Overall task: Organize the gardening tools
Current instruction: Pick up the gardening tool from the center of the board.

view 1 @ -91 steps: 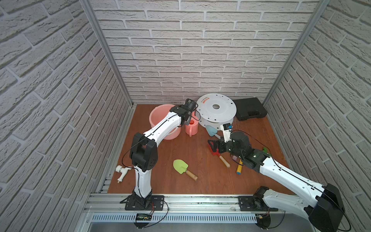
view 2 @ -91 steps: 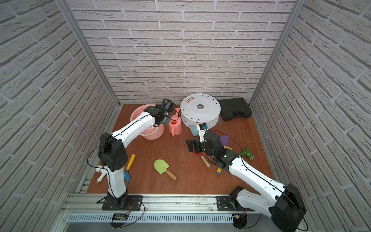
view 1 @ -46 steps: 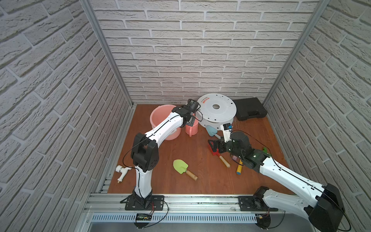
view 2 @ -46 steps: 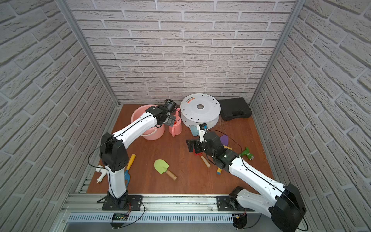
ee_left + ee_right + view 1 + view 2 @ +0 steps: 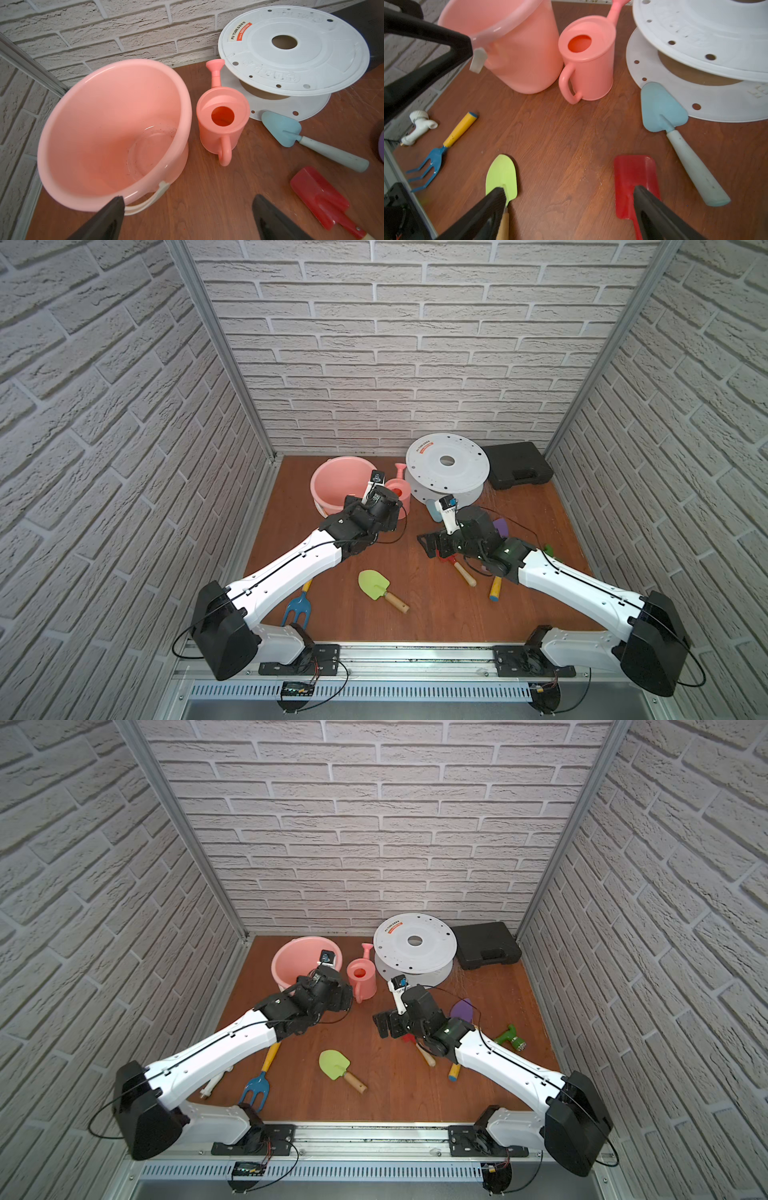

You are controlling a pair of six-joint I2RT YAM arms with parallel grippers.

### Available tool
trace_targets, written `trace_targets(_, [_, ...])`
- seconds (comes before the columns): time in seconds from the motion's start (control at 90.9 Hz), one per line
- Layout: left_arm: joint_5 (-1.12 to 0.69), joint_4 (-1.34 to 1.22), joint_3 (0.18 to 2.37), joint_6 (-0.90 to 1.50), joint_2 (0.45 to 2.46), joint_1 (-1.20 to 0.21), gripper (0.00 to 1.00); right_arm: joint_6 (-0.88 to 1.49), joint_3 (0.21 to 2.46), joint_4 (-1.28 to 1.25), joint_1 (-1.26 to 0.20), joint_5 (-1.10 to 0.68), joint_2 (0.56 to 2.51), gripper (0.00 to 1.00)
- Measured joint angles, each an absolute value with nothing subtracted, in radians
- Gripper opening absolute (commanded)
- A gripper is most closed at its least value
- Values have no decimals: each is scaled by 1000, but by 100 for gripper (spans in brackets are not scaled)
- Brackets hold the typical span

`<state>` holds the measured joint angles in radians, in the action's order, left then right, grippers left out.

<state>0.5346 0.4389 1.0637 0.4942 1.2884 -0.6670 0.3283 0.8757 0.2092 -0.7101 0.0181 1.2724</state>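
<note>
With twelve o'clock at the back wall, the blue fork with a yellow handle (image 5: 255,1088) lies nearest, at seven o'clock on the brown wooden counter (image 5: 386,1094). It is partly under the left arm, with a small white plastic tap (image 5: 418,126) near it. At six o'clock lies the lime-green trowel with a wooden handle (image 5: 374,584).

Toward four o'clock a yellow-handled tool (image 5: 495,589), its blade hidden under the right arm, lies beside the red square spade with a wooden handle (image 5: 633,172). The right arm's fingers (image 5: 483,212) hover spread wide near that spade, holding nothing. At three o'clock are the purple trowel (image 5: 462,1009) and a small green spray nozzle (image 5: 512,1038).

Past centre, the pale teal trowel (image 5: 280,128) lies with its tip at the lower flange of the white plastic spool (image 5: 446,464).

The left arm's fingers (image 5: 108,218) are also spread wide and empty, at the near side of the pink plastic bucket (image 5: 62,124) at eleven o'clock. Its inside shows bare wall and a few dark specks on the bottom. The pink watering can (image 5: 222,128) stands upright just beside it; its contents cannot be told. A closed black plastic case (image 5: 517,464) sits at one o'clock.
</note>
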Motion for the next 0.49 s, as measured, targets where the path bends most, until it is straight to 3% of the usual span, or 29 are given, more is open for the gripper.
trace_targets(0.066, [514, 403, 974, 515, 1235, -667, 98, 300, 877, 218, -759, 21, 1287, 100])
trace_targets(0.264, [482, 326, 780, 553, 1082, -667, 98, 233, 869, 235, -914, 19, 1347, 83])
trace_targets(0.418, [494, 305, 707, 570, 999, -661, 98, 220, 852, 251, -971, -2, 1387, 77])
trace_targets(0.495, [495, 301, 675, 591, 960, -642, 98, 217, 850, 264, -990, -12, 1396, 68])
